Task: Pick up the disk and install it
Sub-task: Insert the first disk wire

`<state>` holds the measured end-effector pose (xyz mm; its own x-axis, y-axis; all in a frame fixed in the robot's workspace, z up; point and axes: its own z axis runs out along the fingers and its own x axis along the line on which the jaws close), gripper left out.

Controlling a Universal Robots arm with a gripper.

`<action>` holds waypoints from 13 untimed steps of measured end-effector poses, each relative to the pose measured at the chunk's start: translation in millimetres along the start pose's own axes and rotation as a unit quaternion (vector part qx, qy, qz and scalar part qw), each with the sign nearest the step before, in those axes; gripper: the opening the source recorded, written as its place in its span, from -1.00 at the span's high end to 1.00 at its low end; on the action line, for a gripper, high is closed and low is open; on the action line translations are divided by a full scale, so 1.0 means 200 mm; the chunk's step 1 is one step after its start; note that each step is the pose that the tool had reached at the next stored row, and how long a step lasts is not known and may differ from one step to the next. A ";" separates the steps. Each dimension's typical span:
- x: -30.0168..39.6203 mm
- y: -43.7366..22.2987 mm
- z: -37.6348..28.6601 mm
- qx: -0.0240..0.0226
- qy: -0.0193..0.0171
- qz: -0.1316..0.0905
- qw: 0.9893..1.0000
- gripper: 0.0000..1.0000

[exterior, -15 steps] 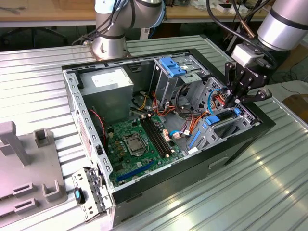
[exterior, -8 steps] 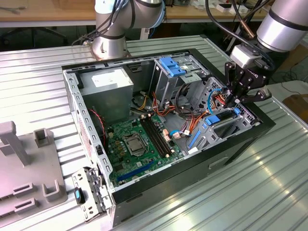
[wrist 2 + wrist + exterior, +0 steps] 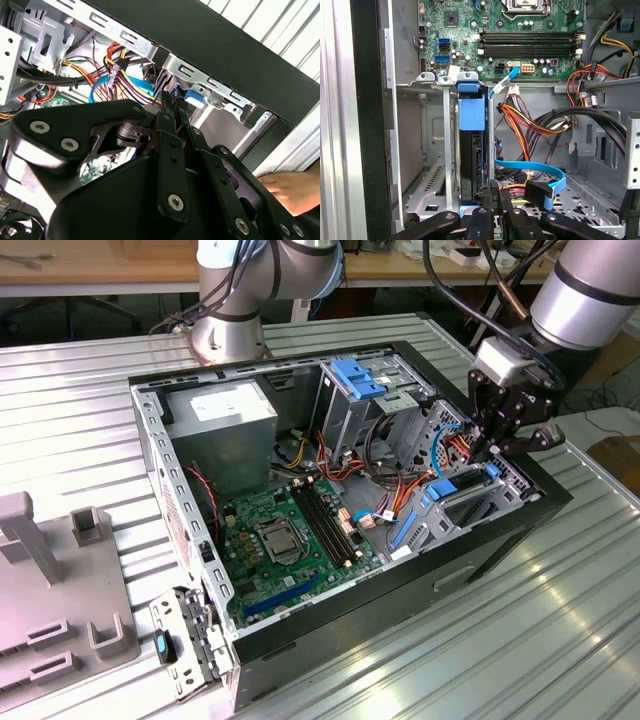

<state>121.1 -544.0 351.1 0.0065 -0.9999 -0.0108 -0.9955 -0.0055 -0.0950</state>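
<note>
While the gripper hangs over the open computer case at the exterior view's right, the disk stands on edge in the drive cage, blue carrier uppermost. From the first wrist view you see the black fingers closed up against the disk's near end, apparently pinching it. That same view takes in the motherboard beyond, and a blue cable beside the cage. A person's hand shows in the second wrist view, outside the case.

lab | ribbed metal bench | open computer case | robot arm
</note>
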 end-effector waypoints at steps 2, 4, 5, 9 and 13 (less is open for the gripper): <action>0.005 0.000 0.000 0.000 0.000 0.003 1.000 0.66; 0.010 0.001 0.000 0.000 0.001 0.008 1.000 0.66; 0.011 0.001 0.000 -0.001 0.001 0.011 1.000 0.66; 0.014 0.007 0.000 -0.004 0.002 0.014 1.000 0.66; 0.043 0.010 0.000 -0.004 0.003 0.014 1.000 0.66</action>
<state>119.2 -552.6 350.9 -0.0221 -0.9997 -0.0080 -0.9960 0.0227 -0.0863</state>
